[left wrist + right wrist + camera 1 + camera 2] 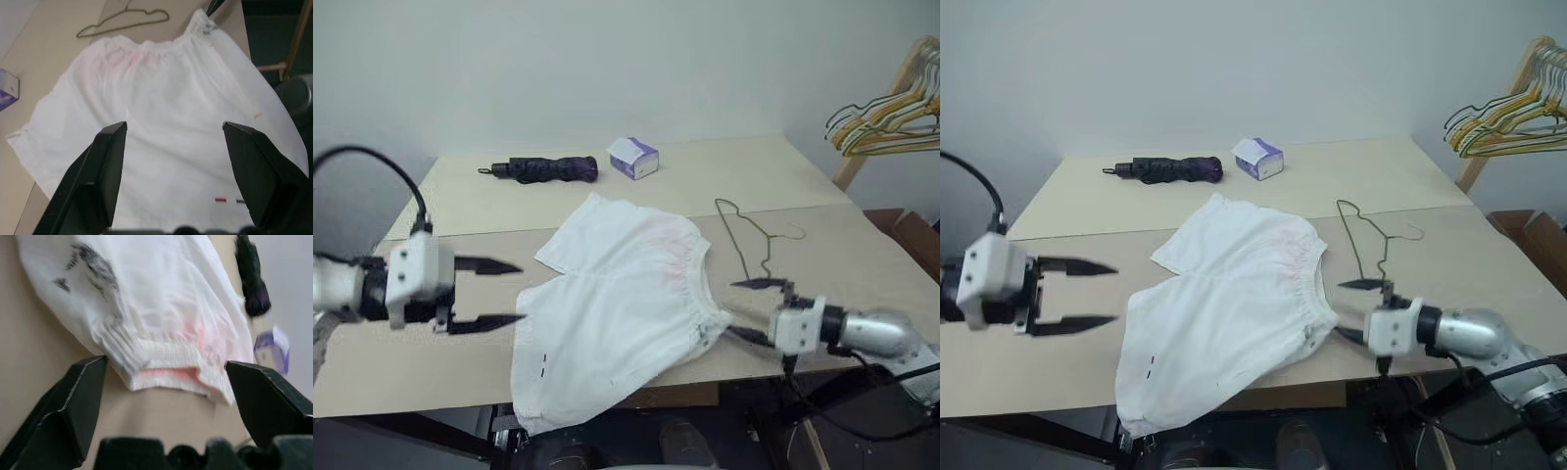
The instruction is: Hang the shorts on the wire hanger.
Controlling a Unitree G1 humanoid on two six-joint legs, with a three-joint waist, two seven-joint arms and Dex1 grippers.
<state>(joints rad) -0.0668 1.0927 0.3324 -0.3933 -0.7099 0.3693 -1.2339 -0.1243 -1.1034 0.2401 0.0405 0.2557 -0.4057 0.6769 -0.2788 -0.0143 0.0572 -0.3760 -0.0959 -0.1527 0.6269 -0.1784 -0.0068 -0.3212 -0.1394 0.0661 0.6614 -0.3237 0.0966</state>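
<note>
The shorts [622, 299] lie flat on the table [470, 206], waistband toward 3 o'clock and legs toward 9 o'clock, with one leg hem drooping over the near table edge at 6 o'clock. The wire hanger [744, 235] lies flat just beyond the waistband, at about 2 o'clock from the garment's centre — close to the cloth, and whether it touches cannot be told.

Current step, as judged: neither item is held and hanging has not begun. The left gripper [494, 292] hovers off the leg side at 9 o'clock, jaws wide apart and empty. The right gripper [752, 311] sits at the waistband corner at 4 o'clock, jaws spread wide with nothing between them; in its wrist view the gathered waistband lies between and ahead of the open fingers.

The next move probably calls for one gripper to lift the hanger and the other to feed a leg or the waistband over its lower bar — thin wire lying flat on a table is likely hard to pinch.

Clearances: open table surface lies at 12 o'clock, before the folded umbrella [543, 169] and the small box [633, 157]. The overhanging leg could drag the shorts off the near edge. The bunched hangers [891, 113] at 2 o'clock stand well apart.
</note>
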